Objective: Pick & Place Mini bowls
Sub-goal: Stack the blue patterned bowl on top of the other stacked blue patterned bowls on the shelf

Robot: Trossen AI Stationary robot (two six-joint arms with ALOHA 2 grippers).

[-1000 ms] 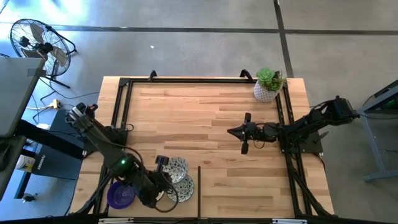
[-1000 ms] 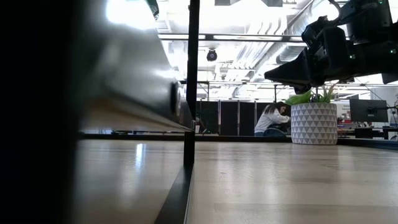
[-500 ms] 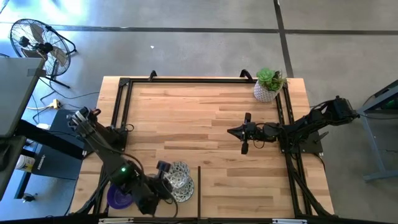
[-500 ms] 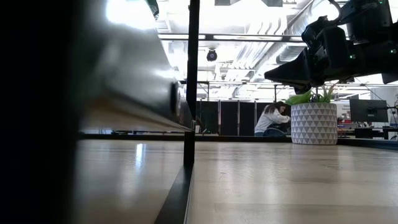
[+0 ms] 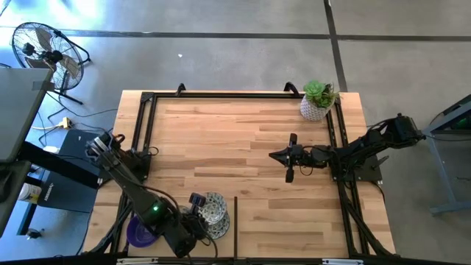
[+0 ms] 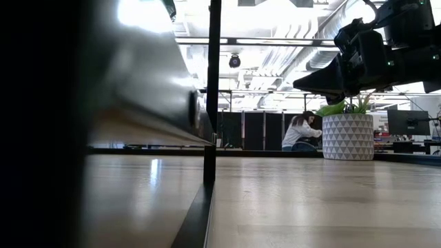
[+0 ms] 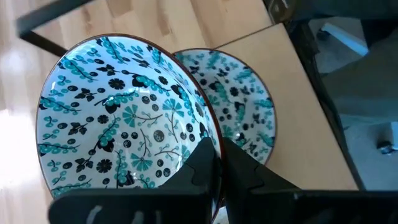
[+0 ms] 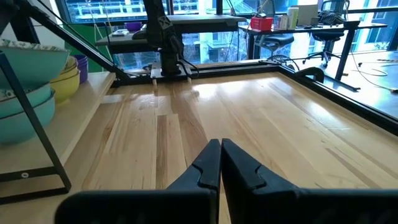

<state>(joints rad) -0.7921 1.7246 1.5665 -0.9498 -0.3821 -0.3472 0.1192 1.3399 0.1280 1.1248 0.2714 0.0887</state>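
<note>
Left wrist view: the left claw (image 7: pixel 217 163) is seen pinching the rim of a floral mini bowl (image 7: pixel 118 121), with its fingers pressed on the thin edge. A second floral bowl (image 7: pixel 242 102) is partly under it, with a gap between them. In the high view, these bowls (image 5: pixel 212 210) are found at the near edge of the counter (image 5: pixel 243 132), toward its left corner, and a purple bowl (image 5: pixel 141 231) is seen just beside them, closer to that corner. The right claw (image 5: pixel 290 157) is held pressed together and empty over the right half of the counter, near the potted plant (image 5: pixel 317 99), and it is waiting.

The step in hand is judged to be the lowering of the pinched bowl. It should be lowered slowly into the bowl below, then let go. The rim grip is narrow, therefore tilting should be avoided, otherwise the glossy bowl may slip out.
</note>
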